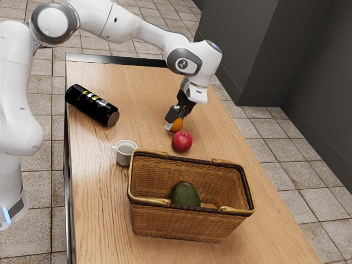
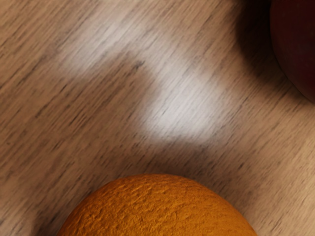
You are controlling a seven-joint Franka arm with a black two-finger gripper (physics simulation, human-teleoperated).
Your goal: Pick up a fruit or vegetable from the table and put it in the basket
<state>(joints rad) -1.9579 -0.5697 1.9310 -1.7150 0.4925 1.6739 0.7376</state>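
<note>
1. Pale floor tiles (image 1: pixel 269 159) and dark grey walls (image 1: pixel 234 49) surround the wood-grained worktop (image 1: pixel 96 192).
2. The gripper (image 1: pixel 175 122) is down at the orange (image 1: pixel 177 125), near the red apple (image 1: pixel 182 141); whether it grips the fruit, I cannot tell.
3. Grasping seems the step in hand. Next, secure the orange, lift it clear of the apple and carry it over the wicker basket (image 1: pixel 181 226), where an avocado (image 1: pixel 186 195) lies.

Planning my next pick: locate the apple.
In the exterior view, the apple is on the table between the orange and the wicker basket, right of the mug.
</note>
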